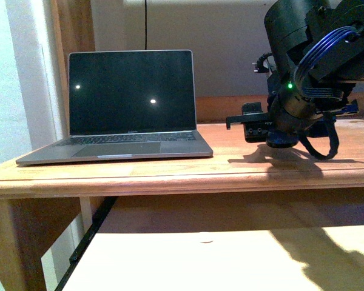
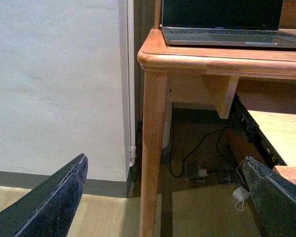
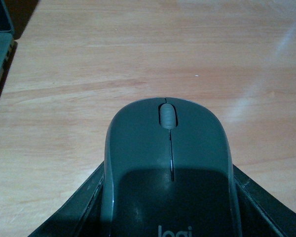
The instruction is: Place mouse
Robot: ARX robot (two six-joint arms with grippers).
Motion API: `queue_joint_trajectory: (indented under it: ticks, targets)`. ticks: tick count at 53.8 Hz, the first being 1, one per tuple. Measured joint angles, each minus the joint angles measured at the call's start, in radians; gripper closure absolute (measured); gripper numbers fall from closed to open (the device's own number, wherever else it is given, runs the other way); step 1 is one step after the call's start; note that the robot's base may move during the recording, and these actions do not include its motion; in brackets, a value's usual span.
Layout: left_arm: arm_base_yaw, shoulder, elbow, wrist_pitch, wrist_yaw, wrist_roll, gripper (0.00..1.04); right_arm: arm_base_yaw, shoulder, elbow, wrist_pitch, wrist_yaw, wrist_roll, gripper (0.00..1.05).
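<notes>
Left tool [image 2: 164, 163]: spread wide, empty; hanging below the worktop [image 2: 212, 54]
Laptop [image 1: 130, 103]: open, screen dark; on the worktop's left part
Mouse [image 3: 167, 133]: right of the laptop, low over bare wood (contact unclear)
Right tool [image 3: 168, 170]: clamped on the mouse's sides
Risk: letting go while raised could drop or skid the smooth shell

Black right arm [image 1: 300, 30], blue ribbon cables [image 1: 325, 42], green light [image 1: 289, 85], scuffed left tool [image 2: 164, 160]

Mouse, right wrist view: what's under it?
Wooden desktop shows around the mouse, right claw fingers flanking it. Directly beneath is hidden by its body; contact with the wood can't be told.
</notes>
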Motion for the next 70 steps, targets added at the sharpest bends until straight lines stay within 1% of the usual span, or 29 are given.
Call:
queue_joint_trajectory:
  ticks: [17, 23, 28, 37, 43, 46, 53, 54, 55, 56, 57, 62, 64, 65, 66, 67, 70]
  targets:
    - [0.0, 0.0, 0.0, 0.0, 0.0, 0.0, 0.08, 0.003, 0.09, 0.074, -0.011, -0.004, -0.007, 0.48]
    - [0.0, 0.0, 0.0, 0.0, 0.0, 0.0, 0.08, 0.004, 0.099, 0.08, 0.013, -0.018, 0.01, 0.23]
    - [0.0, 0.0, 0.0, 0.0, 0.0, 0.0, 0.08, -0.002, 0.084, 0.063, 0.046, -0.037, 0.039, 0.06]
    - [0.0, 0.0, 0.0, 0.0, 0.0, 0.0, 0.08, -0.034, -0.005, -0.041, 0.107, -0.111, 0.097, 0.07]
    - [0.0, 0.0, 0.0, 0.0, 0.0, 0.0, 0.08, -0.092, -0.144, -0.191, 0.183, -0.211, 0.138, 0.07]
    - [0.0, 0.0, 0.0, 0.0, 0.0, 0.0, 0.08, -0.131, -0.237, -0.294, 0.232, -0.289, 0.148, 0.07]
    - [0.0, 0.0, 0.0, 0.0, 0.0, 0.0, 0.08, -0.234, -0.45, -0.569, 0.349, -0.509, 0.154, 0.07]
    - [0.0, 0.0, 0.0, 0.0, 0.0, 0.0, 0.08, -0.241, -0.464, -0.59, 0.358, -0.518, 0.153, 0.07]
    - [0.0, 0.0, 0.0, 0.0, 0.0, 0.0, 0.08, -0.258, -0.491, -0.63, 0.374, -0.565, 0.149, 0.07]
    - [0.0, 0.0, 0.0, 0.0, 0.0, 0.0, 0.08, -0.267, -0.504, -0.65, 0.382, -0.574, 0.148, 0.07]
    - [0.0, 0.0, 0.0, 0.0, 0.0, 0.0, 0.08, -0.285, -0.53, -0.69, 0.398, -0.621, 0.145, 0.07]
    - [0.0, 0.0, 0.0, 0.0, 0.0, 0.0, 0.08, -0.355, -0.613, -0.821, 0.447, -0.761, 0.14, 0.07]
    - [0.0, 0.0, 0.0, 0.0, 0.0, 0.0, 0.08, -0.404, -0.657, -0.884, 0.469, -0.844, 0.137, 0.07]
    - [0.0, 0.0, 0.0, 0.0, 0.0, 0.0, 0.08, -0.418, -0.667, -0.899, 0.474, -0.856, 0.136, 0.07]
    - [0.0, 0.0, 0.0, 0.0, 0.0, 0.0, 0.08, -0.446, -0.688, -0.928, 0.482, -0.91, 0.135, 0.07]
    - [0.0, 0.0, 0.0, 0.0, 0.0, 0.0, 0.08, -0.46, -0.698, -0.941, 0.486, -0.931, 0.134, 0.07]
    - [0.0, 0.0, 0.0, 0.0, 0.0, 0.0, 0.08, -0.534, -0.745, -1.003, 0.504, -1.046, 0.122, 0.07]
